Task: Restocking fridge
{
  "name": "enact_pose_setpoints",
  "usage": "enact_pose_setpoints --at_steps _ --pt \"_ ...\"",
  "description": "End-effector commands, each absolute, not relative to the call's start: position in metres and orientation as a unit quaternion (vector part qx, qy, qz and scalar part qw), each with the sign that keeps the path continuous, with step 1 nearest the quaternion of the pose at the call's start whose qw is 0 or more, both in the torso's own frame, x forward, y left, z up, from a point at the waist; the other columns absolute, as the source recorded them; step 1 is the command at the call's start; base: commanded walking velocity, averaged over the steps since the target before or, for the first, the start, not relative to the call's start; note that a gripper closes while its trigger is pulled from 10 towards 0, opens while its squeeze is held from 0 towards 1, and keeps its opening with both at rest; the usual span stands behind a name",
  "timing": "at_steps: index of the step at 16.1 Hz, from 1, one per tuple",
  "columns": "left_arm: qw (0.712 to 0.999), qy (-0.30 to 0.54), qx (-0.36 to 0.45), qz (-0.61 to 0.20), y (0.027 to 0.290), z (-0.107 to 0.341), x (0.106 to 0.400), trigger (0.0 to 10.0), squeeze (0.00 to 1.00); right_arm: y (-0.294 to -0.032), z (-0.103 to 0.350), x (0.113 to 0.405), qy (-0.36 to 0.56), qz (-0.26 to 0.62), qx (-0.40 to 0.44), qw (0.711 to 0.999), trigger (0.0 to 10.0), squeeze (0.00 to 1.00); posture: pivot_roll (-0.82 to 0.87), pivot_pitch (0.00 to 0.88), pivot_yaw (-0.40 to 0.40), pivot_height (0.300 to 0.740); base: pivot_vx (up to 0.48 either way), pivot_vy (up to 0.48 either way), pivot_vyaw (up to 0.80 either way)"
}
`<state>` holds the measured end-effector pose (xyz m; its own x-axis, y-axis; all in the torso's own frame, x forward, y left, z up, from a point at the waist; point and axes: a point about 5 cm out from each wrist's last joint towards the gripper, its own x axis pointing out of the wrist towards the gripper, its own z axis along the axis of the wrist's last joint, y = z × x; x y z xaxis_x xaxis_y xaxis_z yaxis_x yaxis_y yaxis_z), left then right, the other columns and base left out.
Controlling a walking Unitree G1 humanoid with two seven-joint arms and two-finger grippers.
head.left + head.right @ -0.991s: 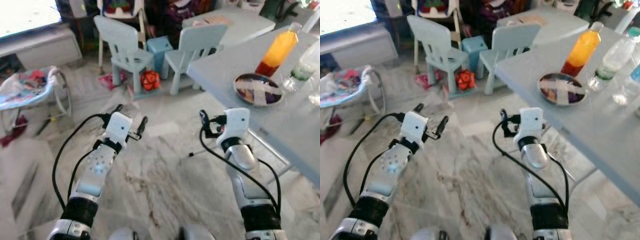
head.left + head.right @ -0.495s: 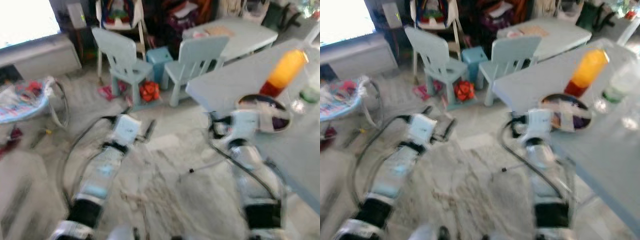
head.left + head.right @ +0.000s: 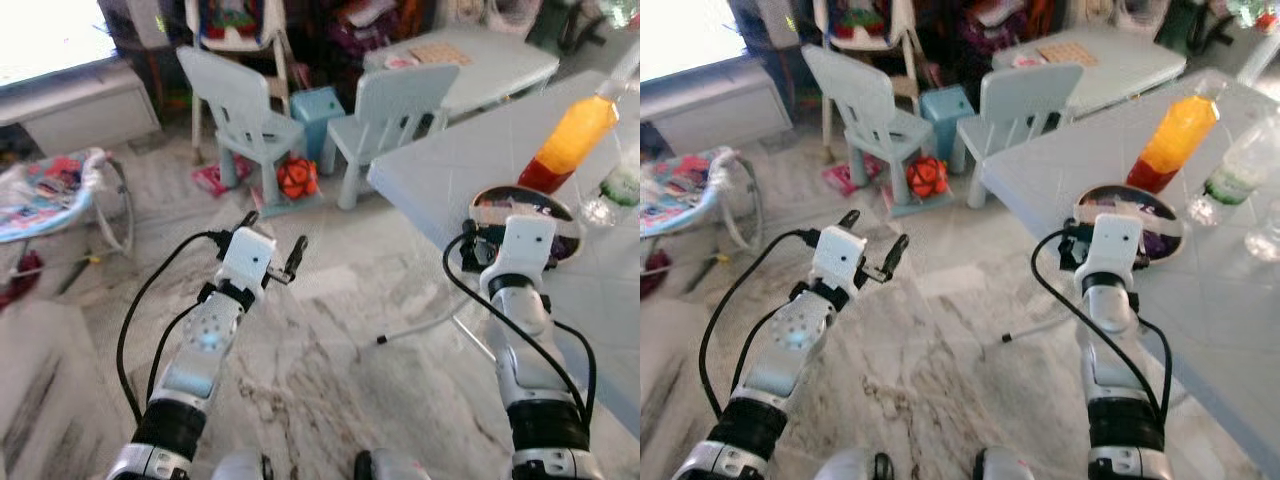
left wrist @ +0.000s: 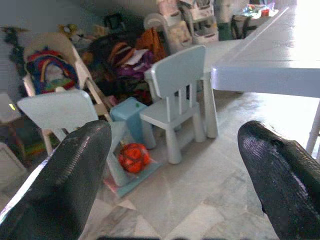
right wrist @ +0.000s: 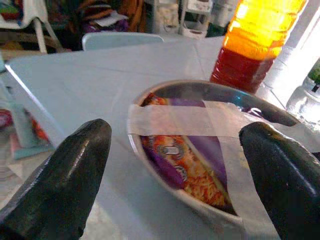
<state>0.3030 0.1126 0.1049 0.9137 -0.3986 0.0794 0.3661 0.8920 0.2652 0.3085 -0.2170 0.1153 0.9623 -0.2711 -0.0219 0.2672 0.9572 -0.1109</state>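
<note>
At the pale grey counter [image 3: 470,160] edge, head views show the right hand [image 3: 470,240] nearing a taped bowl of snack packets [image 3: 525,205] beside an orange juice bottle [image 3: 572,115]. Right wrist view: fingers [image 5: 65,180] spread wide, empty, framing the bowl. Left wrist view: left hand [image 4: 170,185] wide, idle. Approach step, seemingly; next, advance and close.

Glossy metal bowl [image 5: 200,150] — matt paper tape [image 5: 200,120] — veined marble floor [image 3: 330,360].
</note>
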Motion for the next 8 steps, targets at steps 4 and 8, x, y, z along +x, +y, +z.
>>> enact_pose_setpoints --at_steps 4,8 --pt "0.97 -0.064 0.124 -0.197 0.1144 0.1062 0.3003 10.0 0.0 -0.2245 0.1105 0.3093 0.044 -0.174 -0.057 0.982 10.0 0.0 0.03 0.109 0.002 0.74 0.0 0.0 0.0" --pt "0.97 -0.061 0.122 -0.202 0.1147 0.1055 0.2985 10.0 0.0 -0.2222 0.107 0.3086 0.053 -0.174 -0.029 0.983 10.0 0.0 0.04 0.118 0.006 0.74 0.0 0.0 0.0"
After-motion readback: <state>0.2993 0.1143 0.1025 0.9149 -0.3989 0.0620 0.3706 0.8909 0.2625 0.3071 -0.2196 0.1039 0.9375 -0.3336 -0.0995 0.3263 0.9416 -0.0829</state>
